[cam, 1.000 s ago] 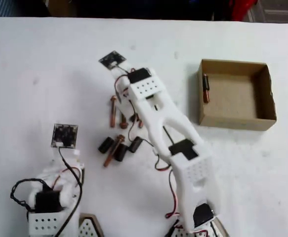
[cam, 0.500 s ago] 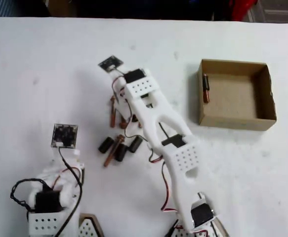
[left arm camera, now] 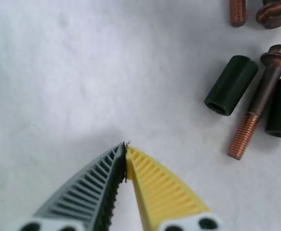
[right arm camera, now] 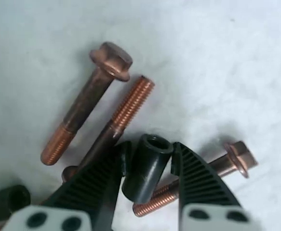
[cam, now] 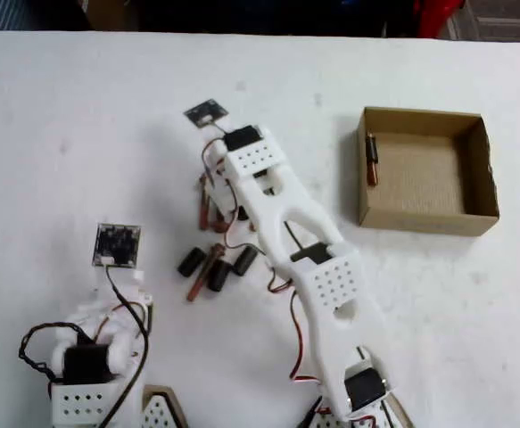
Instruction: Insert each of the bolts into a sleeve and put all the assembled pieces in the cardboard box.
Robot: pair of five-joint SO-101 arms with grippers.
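The dark fingers (right arm camera: 99,185) of the right gripper (right arm camera: 151,149) are parted on either side of a black sleeve (right arm camera: 147,168). They are close to it on both flanks but not evidently clamped, so the sleeve is judged to be straddled rather than gripped. The sleeve appears to be resting tilted across a copper bolt (right arm camera: 229,162), whose head and threaded end show on opposite sides of it. This overlap is probably why the fingers are set along the sleeve's sides, so that the bolt beneath is not pinched with it. Just beyond the fingertips two more bolts (right arm camera: 85,108) are laid side by side on the desk (right arm camera: 227,57). The grey and yellow fingers (left arm camera: 154,192) of the left gripper (left arm camera: 126,149) are pressed together at the tips with nothing between them. They are held low over bare desk, near a second sleeve (left arm camera: 232,84) with a loose bolt (left arm camera: 260,103) just beside it. In the high view the right arm (cam: 277,209) is stretched over the heap of loose parts, while the left arm (cam: 90,366) is drawn back near the desk's front edge, presumably to be kept clear. One assembled piece (cam: 371,160) is lying against an inner wall of the cardboard box (cam: 420,218), well apart from the heap. The task is judged to be at an early stage, with several bolts and sleeves not yet joined.
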